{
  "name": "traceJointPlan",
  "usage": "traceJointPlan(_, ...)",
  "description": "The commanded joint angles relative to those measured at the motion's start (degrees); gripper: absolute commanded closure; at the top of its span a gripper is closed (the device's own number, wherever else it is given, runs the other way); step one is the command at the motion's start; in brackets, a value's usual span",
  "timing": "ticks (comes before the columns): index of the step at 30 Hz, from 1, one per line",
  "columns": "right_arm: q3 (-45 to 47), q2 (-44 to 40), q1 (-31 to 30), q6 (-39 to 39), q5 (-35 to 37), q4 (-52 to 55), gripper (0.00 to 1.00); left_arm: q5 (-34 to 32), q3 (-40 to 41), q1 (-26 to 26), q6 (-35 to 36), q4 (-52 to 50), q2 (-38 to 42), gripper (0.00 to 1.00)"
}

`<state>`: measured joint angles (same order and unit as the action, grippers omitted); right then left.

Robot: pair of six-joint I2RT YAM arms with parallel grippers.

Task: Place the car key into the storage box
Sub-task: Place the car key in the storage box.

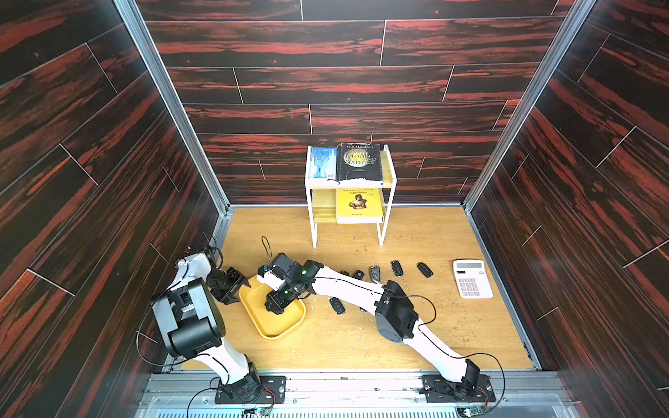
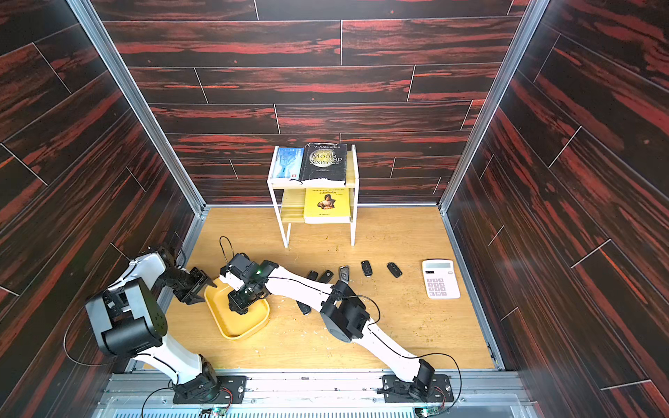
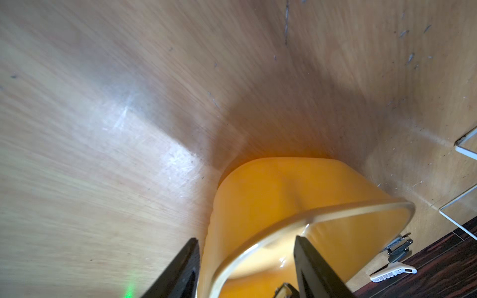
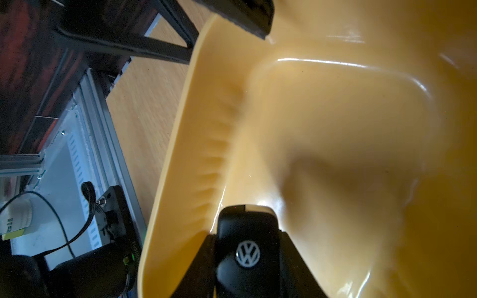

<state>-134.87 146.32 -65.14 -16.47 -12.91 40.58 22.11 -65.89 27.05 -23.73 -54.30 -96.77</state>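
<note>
Though walls [image 1: 344, 83] dark, tabletop [image 1: 452, 325] beneath storage box [image 1: 280, 325] pale.

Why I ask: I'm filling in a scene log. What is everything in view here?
storage box: one, yellow, table's left
car key: one, black, in right pincer over box
other key fobs: at least six, mostly black, table, right of box
calculator: one, white, table's right edge
shelf: one, white, at back
books: three, blue, black, yellow, on shelf
table: one, light wood
left pincer: one, black, open astride box rim
right pincer: one, black, shut on car key
</note>
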Motion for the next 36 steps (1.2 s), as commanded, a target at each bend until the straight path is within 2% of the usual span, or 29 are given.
traceJointPlan(1, -1.86, 2.03, -0.16, 0.37, 2.0, 0.14, 0.65, -0.4, 0.56, 0.12, 0.7, -0.1, -0.18, 0.37)
traceJointPlan(6, -3.08, 4.09, -0.16, 1.5, 7.27, -1.33, 0.65, -0.49, 0.85, -0.05, 0.87, 0.07, -0.17, 0.37)
traceJointPlan(20, -7.69, 8.23, -0.27, 3.63, 13.81, -10.2, 0.64, -0.75, 1.07, -0.48, 1.01, -0.01, 0.05, 0.37)
traceJointPlan(24, -9.59, 9.76, -0.33, 3.52, 12.91, -10.83, 0.5, -0.92, 0.86, -0.59, 1.09, -0.23, 0.09, 0.37)
traceJointPlan(27, -9.71, 10.32, -0.33, 3.62, 12.86, -10.95, 0.33, -0.93, 0.83, -0.65, 1.05, -0.27, 0.09, 0.37)
traceJointPlan(36, -9.09, 8.25, -0.4, 3.9, 13.56, -10.87, 0.3, -1.01, 0.44, -0.74, 1.05, -0.44, 0.36, 0.37)
